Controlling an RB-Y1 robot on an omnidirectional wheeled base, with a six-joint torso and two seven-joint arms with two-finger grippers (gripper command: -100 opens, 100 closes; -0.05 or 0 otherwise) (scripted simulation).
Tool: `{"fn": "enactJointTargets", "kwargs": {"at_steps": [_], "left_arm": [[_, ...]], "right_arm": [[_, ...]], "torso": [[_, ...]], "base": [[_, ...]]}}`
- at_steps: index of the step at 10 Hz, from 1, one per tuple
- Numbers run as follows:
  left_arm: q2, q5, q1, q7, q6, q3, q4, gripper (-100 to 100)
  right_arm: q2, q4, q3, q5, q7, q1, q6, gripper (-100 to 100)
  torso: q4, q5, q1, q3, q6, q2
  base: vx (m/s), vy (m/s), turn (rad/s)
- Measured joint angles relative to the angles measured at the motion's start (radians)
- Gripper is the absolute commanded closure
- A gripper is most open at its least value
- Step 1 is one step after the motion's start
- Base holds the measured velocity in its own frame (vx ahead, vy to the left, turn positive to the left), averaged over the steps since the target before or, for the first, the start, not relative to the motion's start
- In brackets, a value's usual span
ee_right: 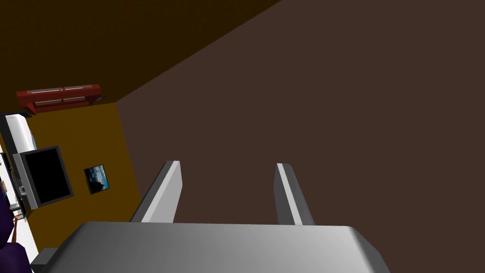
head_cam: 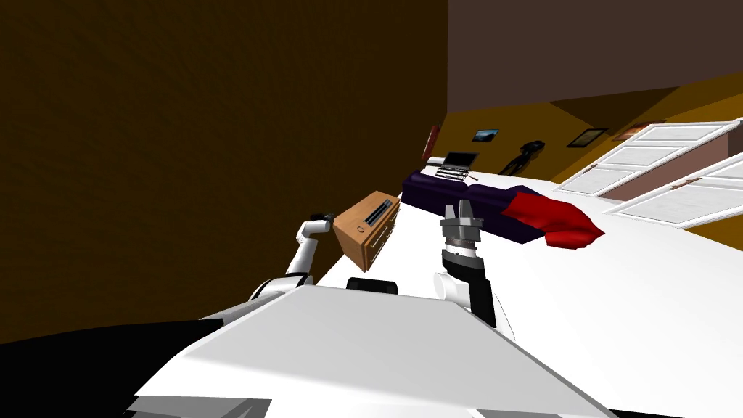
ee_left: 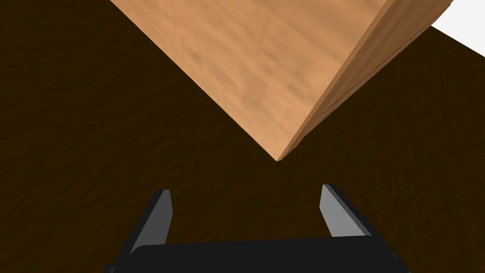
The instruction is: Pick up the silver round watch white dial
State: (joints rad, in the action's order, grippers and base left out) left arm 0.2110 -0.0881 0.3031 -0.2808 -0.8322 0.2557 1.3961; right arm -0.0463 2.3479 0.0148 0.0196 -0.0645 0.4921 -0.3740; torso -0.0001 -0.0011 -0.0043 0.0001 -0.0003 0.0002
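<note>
Head view: nearest is the right arm, forearm raised just past the chest tip, with the right tool (head_cam: pixel 460 209) pointing up and away over a broad white surface (head_cam: pixel 638 290). Its fingers are parted and nothing is between them. The left arm is stretched out to the robot's left, and the left tool (head_cam: pixel 323 217) is just beside the near end of a wooden cabinet (head_cam: pixel 366 231) with drawer fronts and a dark slot in one face. The cabinet stands where the dark brown wall (head_cam: pixel 181 181) meets the white surface. Further off on the white surface lies a long dark purple form (head_cam: pixel 464 199) with a red cloth (head_cam: pixel 555 218) at one end and an open laptop (head_cam: pixel 456 163) at the other. White panelled doors (head_cam: pixel 653 163) are off to the right. Left wrist view: the left tool (ee_left: pixel 248 213) has its fingers spread wide (empty gap, gripping nothing). Ahead of the fingertips, near but not touching, is a bare corner of the cabinet (ee_left: pixel 265 71), with dark brown wall behind it. Right wrist view: the right tool (ee_right: pixel 227 194) has its fingers apart and holds nothing. Well off to one side are the laptop's dark screen (ee_right: pixel 45 177), a small framed picture (ee_right: pixel 96 179) and a red shelf (ee_right: pixel 59 97) on the wall. Watch: I cannot tell where it lies.
</note>
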Motion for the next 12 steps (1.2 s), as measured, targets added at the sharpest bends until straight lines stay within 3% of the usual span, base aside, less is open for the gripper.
{"fn": "enactJointTargets", "kwargs": {"at_steps": [12], "left_arm": [[0.057, 0.011, 0.138, -0.103, -0.3, -0.007, -0.233, -100]], "right_arm": [[0.0, 0.0, 0.0, 0.0, 0.0, 0.0, 0.0, 0]], "torso": [[0.0, 0.0, -0.002, 0.0, 0.001, -0.001]], "base": [[0.011, -0.068, -0.1]]}}
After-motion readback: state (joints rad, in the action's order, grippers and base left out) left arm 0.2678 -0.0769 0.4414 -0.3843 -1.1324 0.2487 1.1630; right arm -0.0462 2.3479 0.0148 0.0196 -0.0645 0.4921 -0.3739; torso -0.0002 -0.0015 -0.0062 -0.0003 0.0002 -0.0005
